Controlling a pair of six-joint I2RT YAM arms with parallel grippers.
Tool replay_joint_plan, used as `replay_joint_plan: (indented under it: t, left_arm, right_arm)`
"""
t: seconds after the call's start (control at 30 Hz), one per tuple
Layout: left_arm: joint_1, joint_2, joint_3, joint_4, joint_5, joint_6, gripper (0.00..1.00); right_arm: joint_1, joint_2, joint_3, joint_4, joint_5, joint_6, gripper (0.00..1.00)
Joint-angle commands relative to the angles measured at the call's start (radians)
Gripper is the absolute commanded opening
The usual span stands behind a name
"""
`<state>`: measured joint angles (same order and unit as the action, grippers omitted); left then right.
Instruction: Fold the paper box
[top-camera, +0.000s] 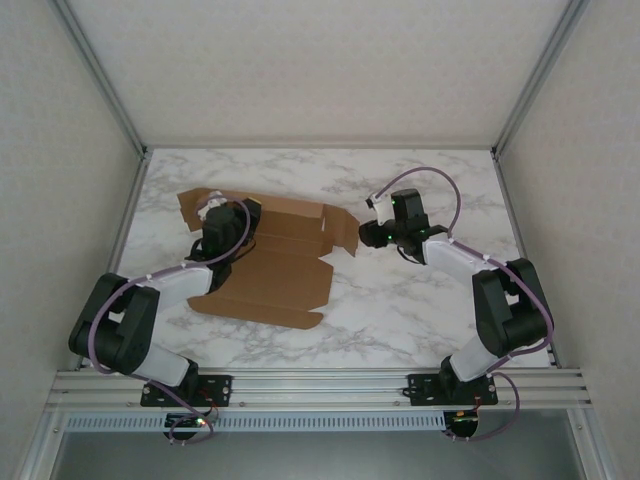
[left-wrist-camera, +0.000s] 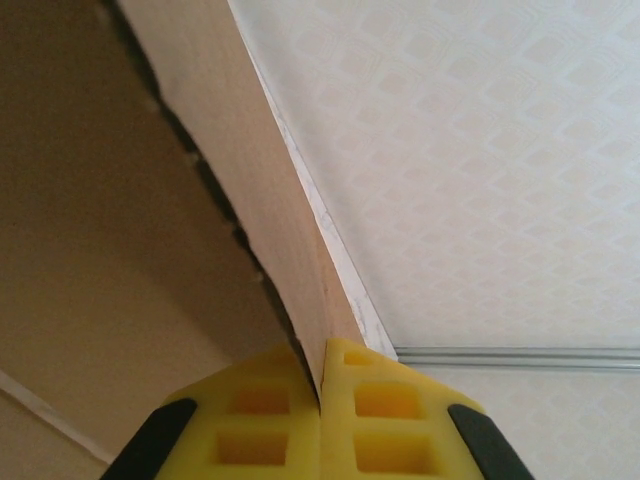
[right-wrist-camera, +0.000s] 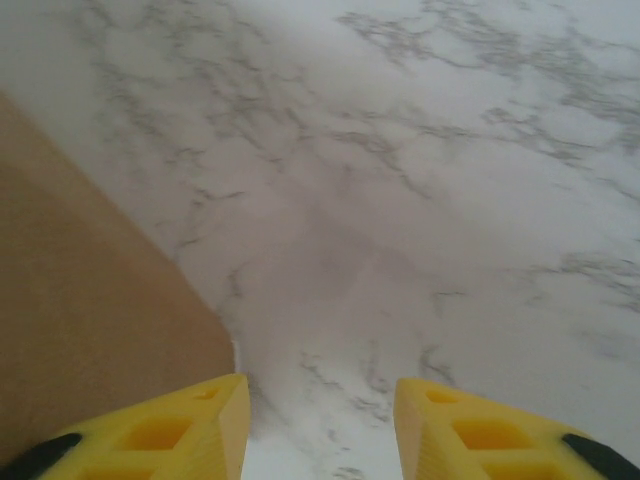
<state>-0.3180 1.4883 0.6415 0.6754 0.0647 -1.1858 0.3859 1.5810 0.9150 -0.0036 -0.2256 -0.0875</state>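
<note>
Brown cardboard, the box (top-camera: 275, 270) lies half-unfolded on the surface (top-camera: 400, 300). Your left tool (left-wrist-camera: 320, 395) is clamped on a raised flap at the box's far-left side; hold that pinch firm. Your right tool (right-wrist-camera: 320, 410) hangs just off the box's right corner, pads apart, gripping nothing. Line it squarely over that edge before closing, so the crease folds cleanly.

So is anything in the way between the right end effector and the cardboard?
No, nothing visible is. The right end effector is open just beside a corner of the paper box. Between them lies just a bit of bare marble table.
</note>
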Motion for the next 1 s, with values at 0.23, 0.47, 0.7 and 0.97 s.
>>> replay_joint_plan:
  t: [0.23, 0.47, 0.7, 0.97]
  left_arm:
    - [0.007, 0.057, 0.055, -0.074, 0.059, -0.029, 0.0]
    - [0.007, 0.066, 0.052, -0.074, 0.069, -0.035, 0.0]
    - [0.007, 0.06, 0.047, -0.076, 0.076, -0.029, 0.0]
    - [0.008, 0.058, 0.04, -0.069, 0.091, -0.026, 0.0]
  right_arm:
    - [0.052, 0.028, 0.066, -0.028, -0.173, -0.101, 0.47]
    - [0.103, 0.063, 0.11, -0.004, -0.185, -0.113, 0.48]
    - [0.161, 0.111, 0.156, -0.035, -0.119, -0.176, 0.48]
    - [0.183, 0.104, 0.11, 0.07, 0.069, -0.205, 0.52]
